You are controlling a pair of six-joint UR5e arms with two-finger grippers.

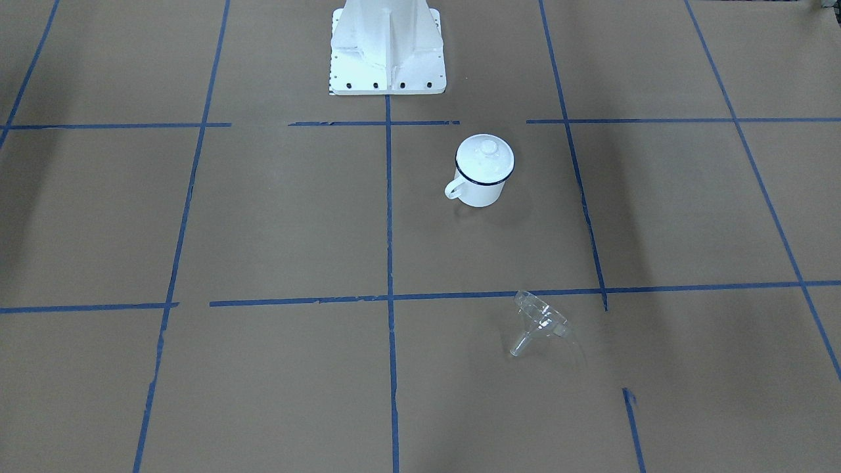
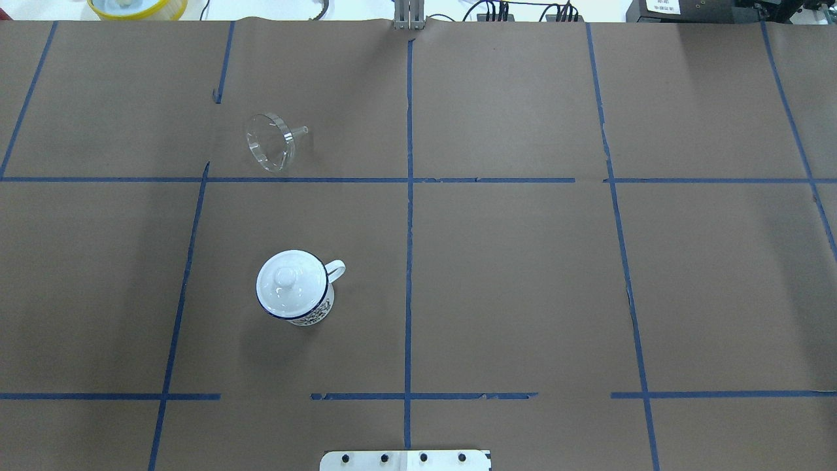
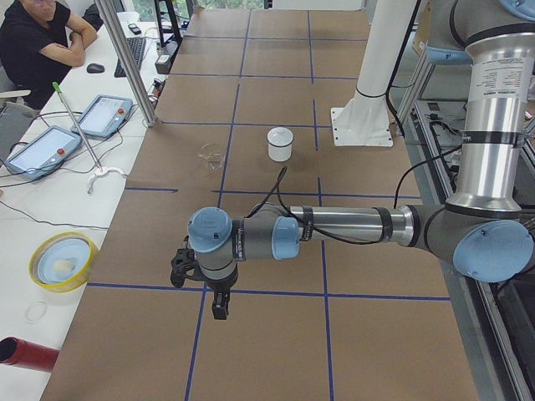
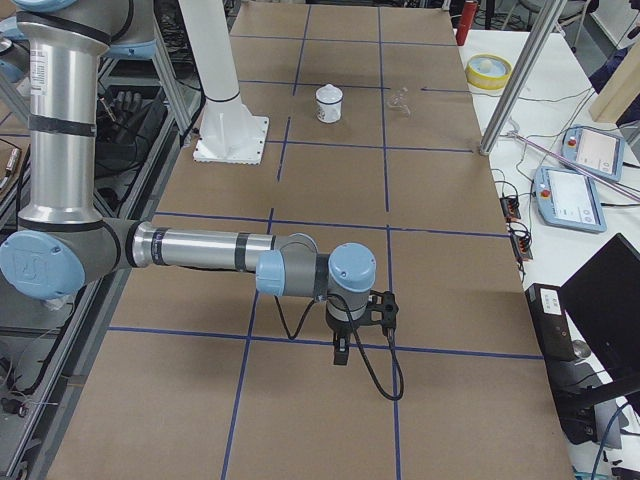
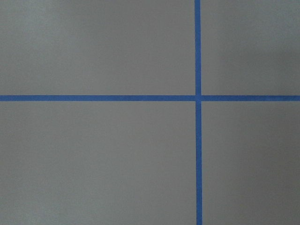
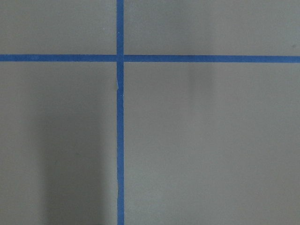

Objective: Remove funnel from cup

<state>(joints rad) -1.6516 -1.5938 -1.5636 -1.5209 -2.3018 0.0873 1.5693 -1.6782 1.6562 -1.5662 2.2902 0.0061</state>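
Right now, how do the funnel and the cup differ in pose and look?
The funnel is clear; the cup is opaque white with a dark rim. The funnel lies tipped on its side; the cup stands upright with a lid on top. Both rest on the table, well apart from each other.

2 fixed cameras look steeply down on the worktop (image 2: 523, 294) from opposite sides, one from behind the robot's base (image 2: 405, 460), one facing it, and both take in the cup (image 2: 317, 310) and funnel (image 2: 267, 142). 2 more look along it from either end, while both wrist cameras stare straight down, close on blue tape lines (image 5: 93, 98).
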